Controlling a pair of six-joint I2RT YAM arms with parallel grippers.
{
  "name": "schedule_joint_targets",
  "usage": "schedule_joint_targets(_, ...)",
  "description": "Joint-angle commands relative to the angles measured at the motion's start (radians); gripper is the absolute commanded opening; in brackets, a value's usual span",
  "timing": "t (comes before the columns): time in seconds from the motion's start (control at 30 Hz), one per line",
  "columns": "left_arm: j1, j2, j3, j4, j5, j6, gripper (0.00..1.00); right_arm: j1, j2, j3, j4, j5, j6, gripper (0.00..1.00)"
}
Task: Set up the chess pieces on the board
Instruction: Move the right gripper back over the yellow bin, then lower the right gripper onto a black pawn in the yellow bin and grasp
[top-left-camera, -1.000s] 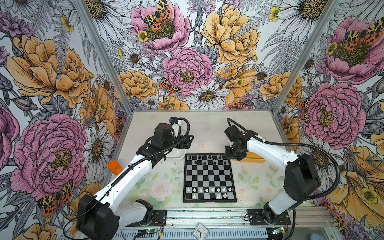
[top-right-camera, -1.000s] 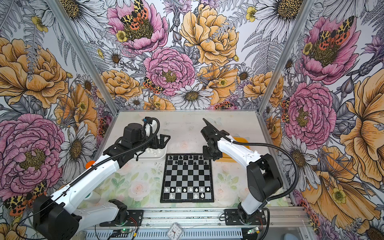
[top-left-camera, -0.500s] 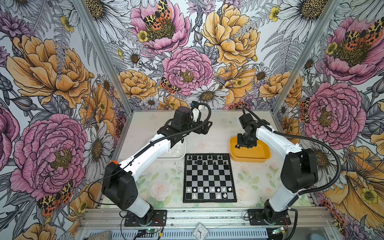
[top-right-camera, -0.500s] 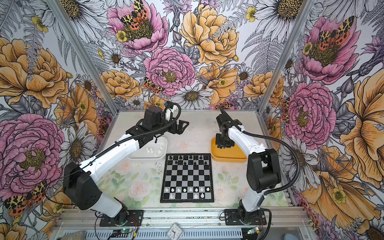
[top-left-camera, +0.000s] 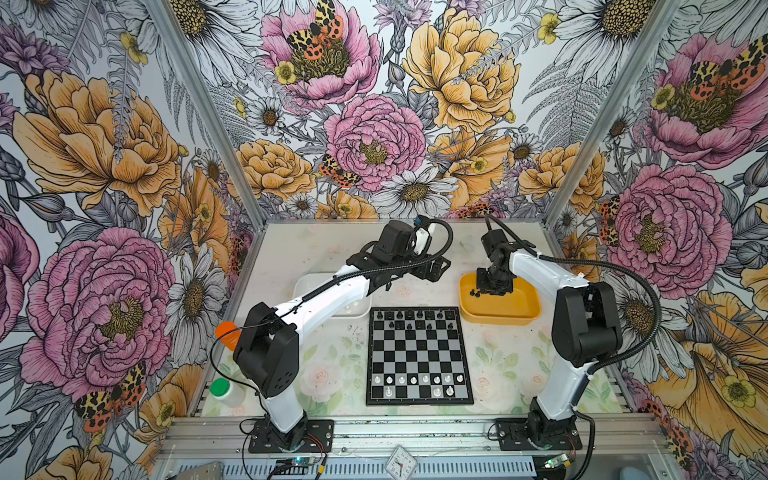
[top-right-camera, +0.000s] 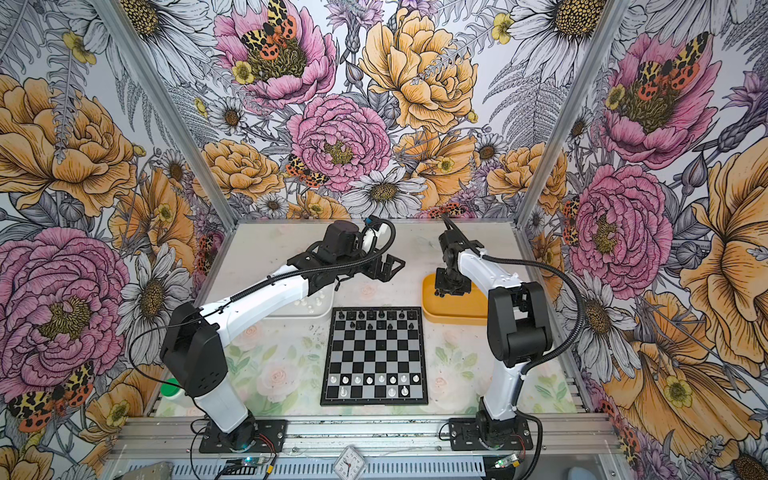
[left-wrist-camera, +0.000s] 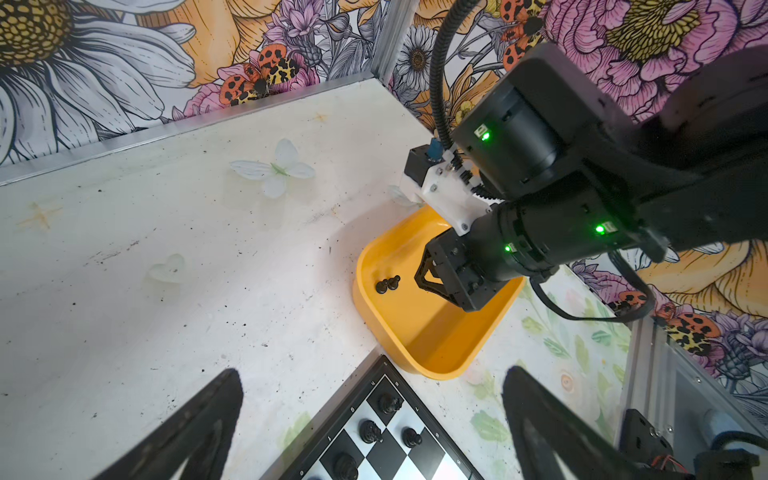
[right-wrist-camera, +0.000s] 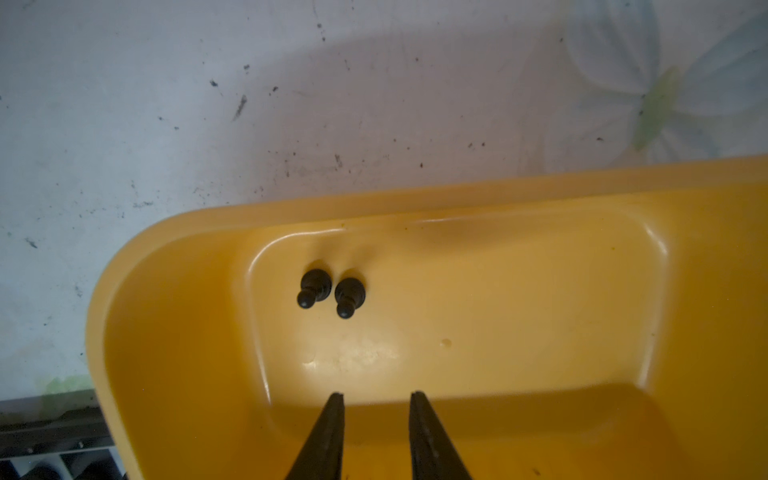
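right gripper (right-wrist-camera: 376, 395) was down inside the yellow tray (top-left-camera: 500, 319), nose aimed at the tray floor. its jaws stood just a little apart, and nothing sat between them. from the right wrist view, two black pawns (right-wrist-camera: 330, 293) sat on the tray floor a short way ahead of the fingertips (right-wrist-camera: 332, 415). they were side by side, almost touching each other, and clear of the gripper. upright or tipped over, i couldn't tell. in both top views those pawns showed as small dark specks near the tray's left wall.

over to the left gripper (top-left-camera: 436, 269). it hung in the air behind the board, between the white tray (top-left-camera: 305, 287) and the yellow one. its jaws were spread wide with nothing in them, and the left wrist view showed table (left-wrist-camera: 166, 249) and a board corner between them.

the board (top-left-camera: 419, 353) lay flat in the middle of the table, in front of both trays. black pieces (top-left-camera: 419, 313) stood on its two far rows, with gaps among them. white pieces (top-left-camera: 415, 379) stood at the near end, a full line of pawns with three more pieces on the last row behind them. a few loose white pieces (top-right-camera: 312, 303) lay in the white tray, partly under the left arm.
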Motion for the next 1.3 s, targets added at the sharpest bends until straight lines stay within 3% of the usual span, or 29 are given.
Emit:
schedule_joint_targets(0.0,0.006,-0.007,0.016,-0.012,0.022,0.013,0.99,-0.011,0.023,0.015,0.045,-0.023,-0.011,0.3)
schedule_joint_targets(0.4,0.022,-0.05,-0.07,-0.017,0.002,-0.003,0.99,-0.015,0.077,0.048,0.062,-0.041,-0.011,0.3)
schedule_joint_targets(1.27,0.088,-0.067,-0.086,-0.028,0.016,-0.006,0.99,-0.023,0.154,0.087,0.062,-0.045,-0.016,0.22)
